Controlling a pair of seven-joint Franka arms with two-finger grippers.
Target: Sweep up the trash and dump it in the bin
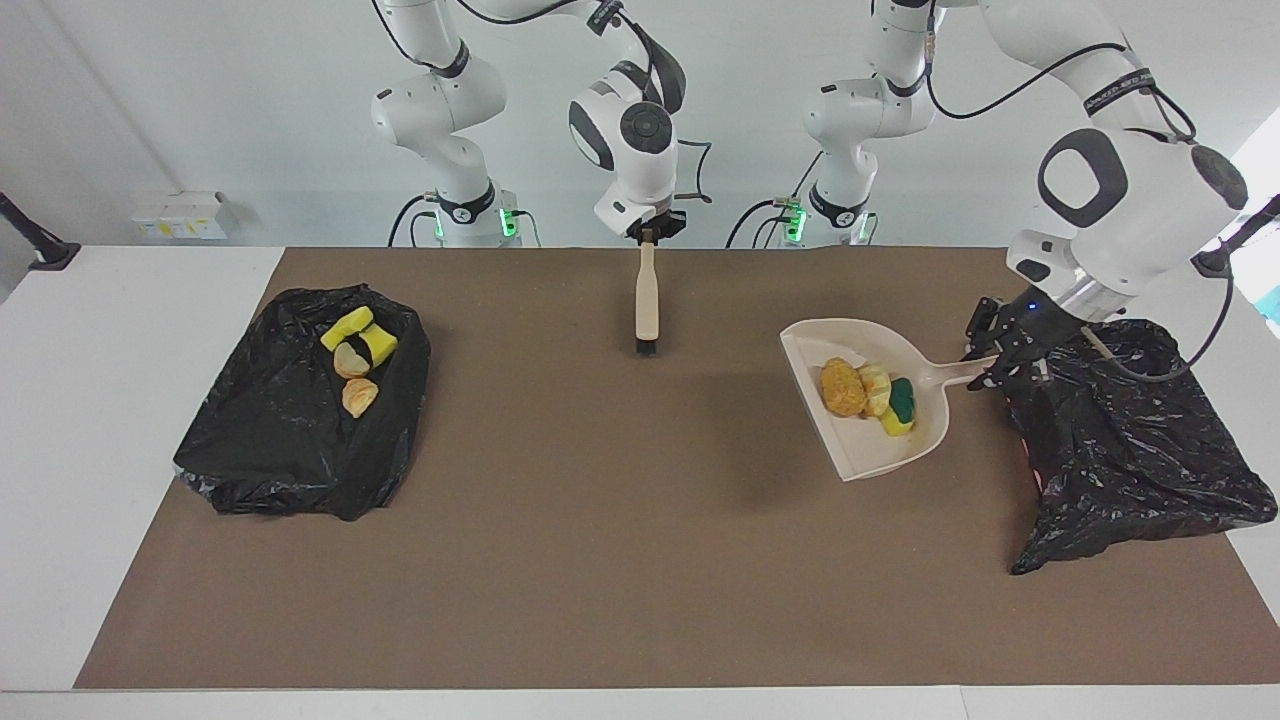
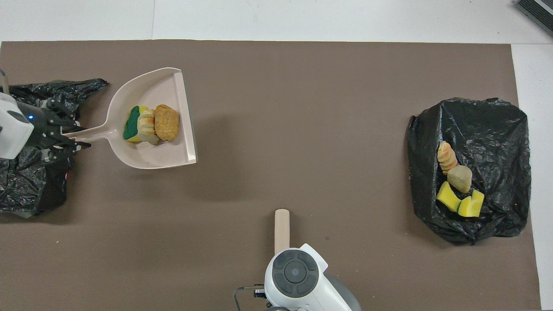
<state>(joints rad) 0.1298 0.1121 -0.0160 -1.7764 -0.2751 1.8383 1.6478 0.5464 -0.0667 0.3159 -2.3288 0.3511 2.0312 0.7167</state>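
Observation:
My left gripper [image 1: 1000, 362] is shut on the handle of the beige dustpan [image 1: 870, 440] and holds it above the mat, beside a black bag [image 1: 1130, 450] at the left arm's end. In the pan lie an orange-brown lump [image 1: 843, 387], a pale striped lump [image 1: 874, 388] and a yellow-and-green sponge [image 1: 898, 408]; the pan [image 2: 147, 90] and lump [image 2: 166, 122] also show overhead. My right gripper [image 1: 648, 232] is shut on the beige brush [image 1: 647, 300], which is held roughly level at the mat's edge nearest the robots.
A second black bag [image 1: 280, 430] lies at the right arm's end with several trash pieces on it: yellow sponge pieces [image 1: 358, 340] and pale lumps [image 1: 358, 397]. A brown mat [image 1: 600, 520] covers the table.

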